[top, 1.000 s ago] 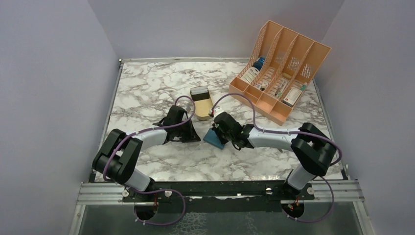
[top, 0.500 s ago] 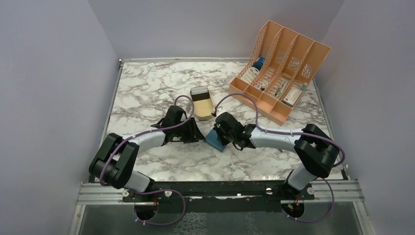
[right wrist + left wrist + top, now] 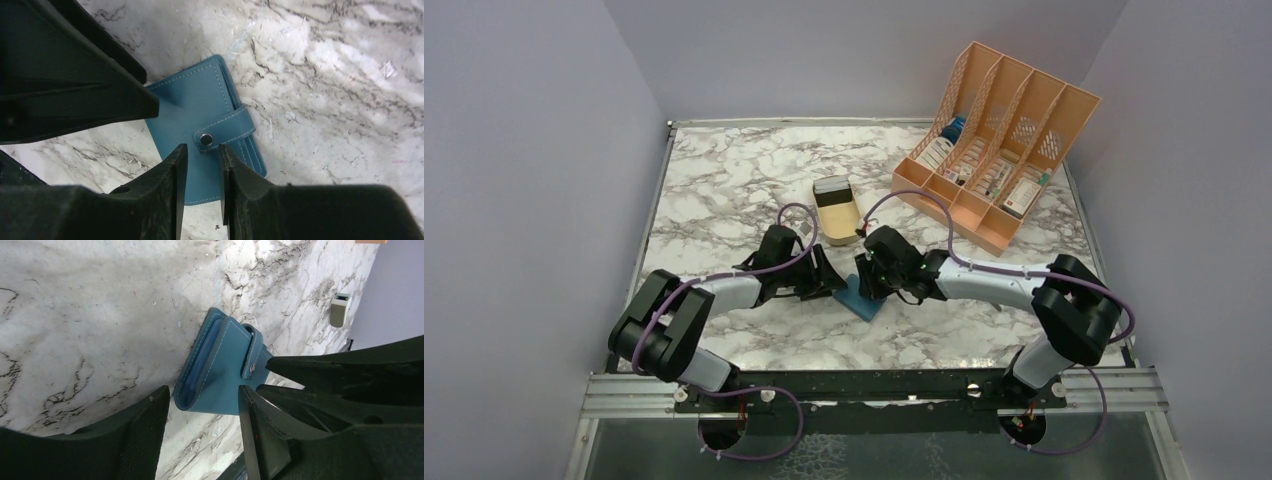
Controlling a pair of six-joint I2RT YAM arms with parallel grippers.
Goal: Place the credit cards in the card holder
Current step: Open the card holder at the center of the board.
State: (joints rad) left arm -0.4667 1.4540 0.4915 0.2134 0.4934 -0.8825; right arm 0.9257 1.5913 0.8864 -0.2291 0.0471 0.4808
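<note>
Both hands opened since a second ago: left hand (image 3: 202,390) half open and closing again, right hand (image 3: 202,147) parting slightly, neither gripping anything. Teal-blue folding card holder (image 3: 200,105) is lying flat on the marble surface (image 3: 724,180) between them, tab snapped. Credit cards not showing, probably inside, but hands are still working at the holder. Tan oval tray (image 3: 838,225) is holding a grey and black stack.

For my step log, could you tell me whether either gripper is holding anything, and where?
Nothing is held: the card holder lies closed on the table, with the left gripper and right gripper open by it.
</note>
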